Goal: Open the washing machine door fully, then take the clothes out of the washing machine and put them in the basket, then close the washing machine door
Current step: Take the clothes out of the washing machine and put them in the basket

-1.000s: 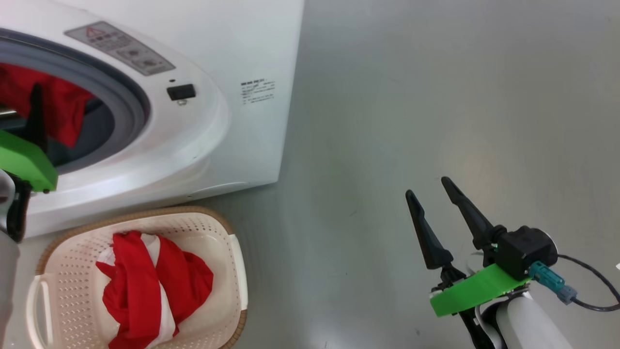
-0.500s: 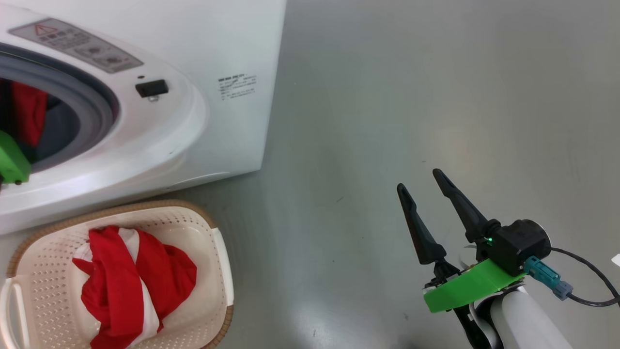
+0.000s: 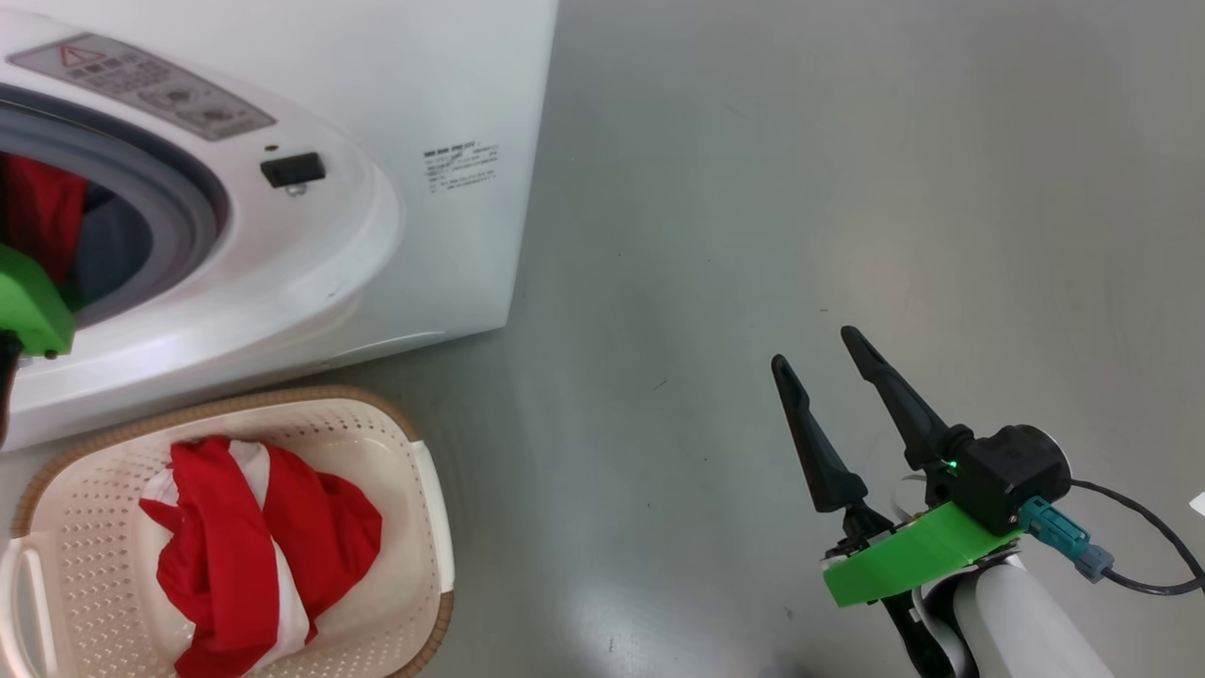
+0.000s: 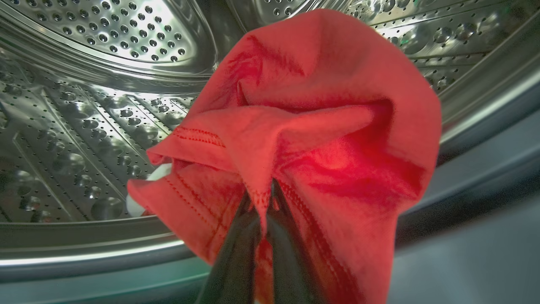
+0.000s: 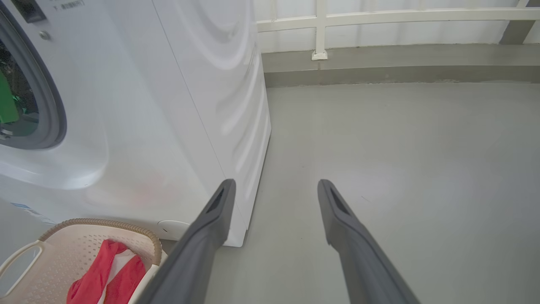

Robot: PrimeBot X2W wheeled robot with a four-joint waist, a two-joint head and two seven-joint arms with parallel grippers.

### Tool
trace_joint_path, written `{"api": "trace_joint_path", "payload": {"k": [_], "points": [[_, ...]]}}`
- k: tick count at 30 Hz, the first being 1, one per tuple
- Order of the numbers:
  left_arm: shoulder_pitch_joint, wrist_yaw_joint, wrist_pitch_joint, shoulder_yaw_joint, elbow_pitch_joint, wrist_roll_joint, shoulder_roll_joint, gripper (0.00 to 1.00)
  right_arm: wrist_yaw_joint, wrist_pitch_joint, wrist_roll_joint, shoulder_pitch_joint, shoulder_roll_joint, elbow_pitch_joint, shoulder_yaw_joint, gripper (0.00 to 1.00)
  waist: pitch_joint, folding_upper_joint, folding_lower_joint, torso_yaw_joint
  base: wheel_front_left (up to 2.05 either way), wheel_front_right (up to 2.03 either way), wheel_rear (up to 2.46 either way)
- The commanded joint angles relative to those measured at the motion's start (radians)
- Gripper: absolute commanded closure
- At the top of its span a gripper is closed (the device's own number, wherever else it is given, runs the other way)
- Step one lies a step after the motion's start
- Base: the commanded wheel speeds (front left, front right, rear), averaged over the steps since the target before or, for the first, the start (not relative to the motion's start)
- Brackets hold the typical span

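Head view: the washing machine stands at the upper left, its grey gasket ringing an open mouth in which a strip of red garment shows. Just in front of the machine sits the basket on the grey floor, with red and white clothes heaped inside it. The right gripper hangs over bare floor at the lower right, well apart from machine and basket, its two dark fingers spread and holding nothing. Left wrist view: the left gripper is inside the steel drum, jaws pressed together on a stitched fold of the red garment, which bunches up above the fingertips in front of the perforated wall. Right wrist view: the right gripper's fingers stand wide apart over the floor beside the machine's white side. The basket, with the clothes in it, lies in the lower left corner, and a pale railing runs along the far wall.
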Motion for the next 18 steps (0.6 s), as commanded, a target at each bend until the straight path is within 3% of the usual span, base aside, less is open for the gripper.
{"api": "trace_joint_path", "payload": {"k": [1, 10, 18], "points": [[-0.028, 0.001, -0.007, 0.01, -0.014, -0.009, 0.053, 1.0, 0.006, -0.006, 0.006, -0.014, -0.002, -0.021, 0.018, 0.0, -0.001, -0.0001, 0.0, 0.002, 0.0, 0.0, 0.0], [-0.009, 0.001, -0.012, 0.023, -0.079, -0.082, 0.041, 1.0, 0.006, -0.006, -0.001, -0.014, -0.002, -0.014, 0.002, 0.0, -0.027, -0.0001, 0.0, 0.03, 0.0, 0.0, 0.0], [0.087, 0.001, -0.012, 0.123, -0.218, -0.081, 0.025, 1.0, 0.006, -0.006, -0.017, -0.005, -0.002, -0.006, -0.014, 0.0, -0.065, -0.0001, 0.0, 0.068, 0.0, 0.0, 0.0]]}}
